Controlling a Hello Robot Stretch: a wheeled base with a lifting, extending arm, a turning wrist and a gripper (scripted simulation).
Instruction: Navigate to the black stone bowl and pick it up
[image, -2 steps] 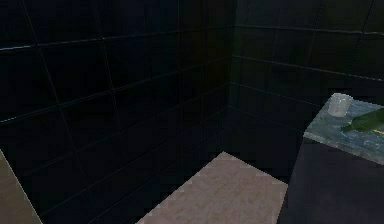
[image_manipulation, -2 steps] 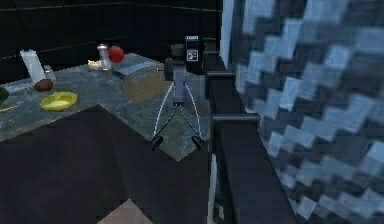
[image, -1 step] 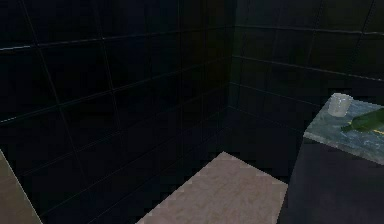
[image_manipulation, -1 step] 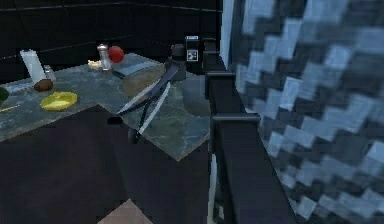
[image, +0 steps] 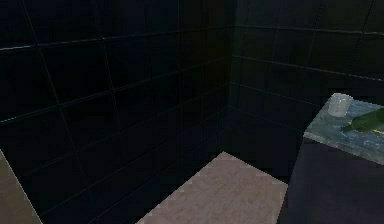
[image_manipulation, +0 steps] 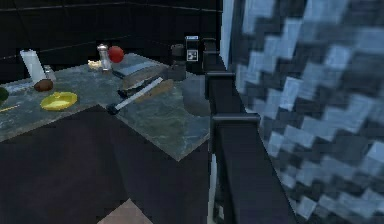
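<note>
A small dark rounded thing (image_manipulation: 178, 71) sits at the far end of the marbled counter (image_manipulation: 170, 125) in the arm side view, just in front of a dark coffee machine (image_manipulation: 191, 50). Its shape is too small to say whether it is the black stone bowl. A dark flat pan-like thing (image_manipulation: 140, 72) lies to its left.
The same counter carries a red round fruit (image_manipulation: 116, 53), a shaker (image_manipulation: 103, 55), a yellow dish (image_manipulation: 58, 100) and a knife (image_manipulation: 142, 94). A tall mottled blue-grey surface (image_manipulation: 320, 100) stands on the right. The forward view has dark tiled walls (image: 110, 100), pinkish floor (image: 220, 195) and a counter corner (image: 350, 140) with a white cup (image: 340, 103).
</note>
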